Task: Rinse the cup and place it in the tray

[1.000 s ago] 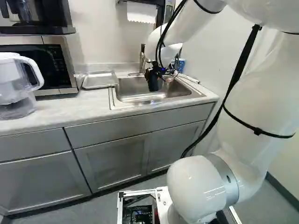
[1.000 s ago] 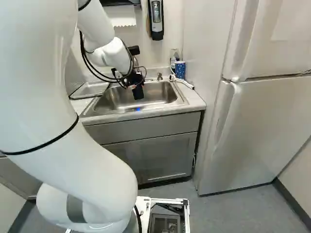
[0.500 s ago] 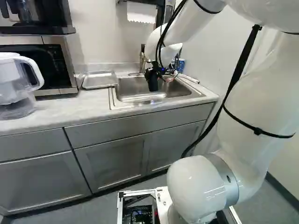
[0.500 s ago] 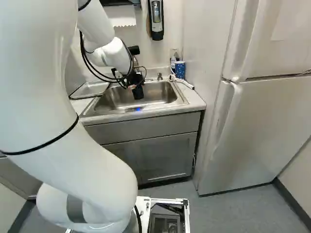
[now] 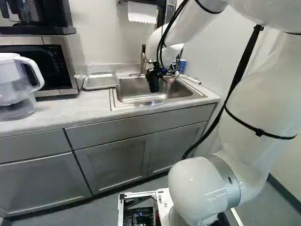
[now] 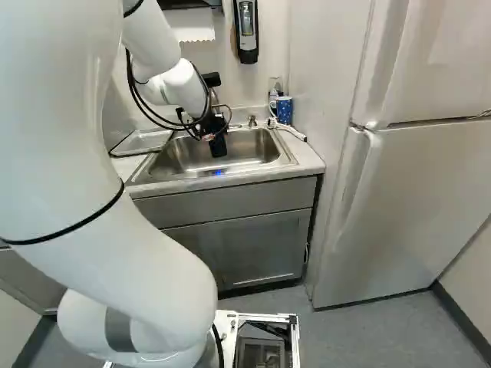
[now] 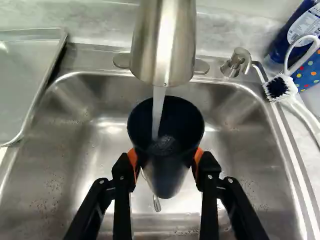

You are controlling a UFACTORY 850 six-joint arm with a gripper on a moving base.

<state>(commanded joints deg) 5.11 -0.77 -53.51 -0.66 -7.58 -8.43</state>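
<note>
Gripper [image 5: 153,74] clamped on dark cup [image 7: 166,175], axis roughly upright, mouth up; water [image 7: 158,112] running in from faucet [image 7: 164,45] ahead; sink [image 7: 70,170] below.

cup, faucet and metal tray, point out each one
dark cup [image 7: 166,176], wrist view, on its outer wall
faucet [image 7: 164,47], wrist view, on its spout
metal tray [image 5: 100,81], left base view, on its bare middle

Ahead of me, a pale table [image 5: 70,109] holds an inset steel sink [image 5: 141,98]; to its left, a metal tray [image 5: 100,81], microwave [image 5: 68,70] and clear pitcher [image 5: 13,92]; right, a spotted blue mug [image 6: 285,111], bottle [image 7: 304,31] and brush [image 7: 280,88].
</note>
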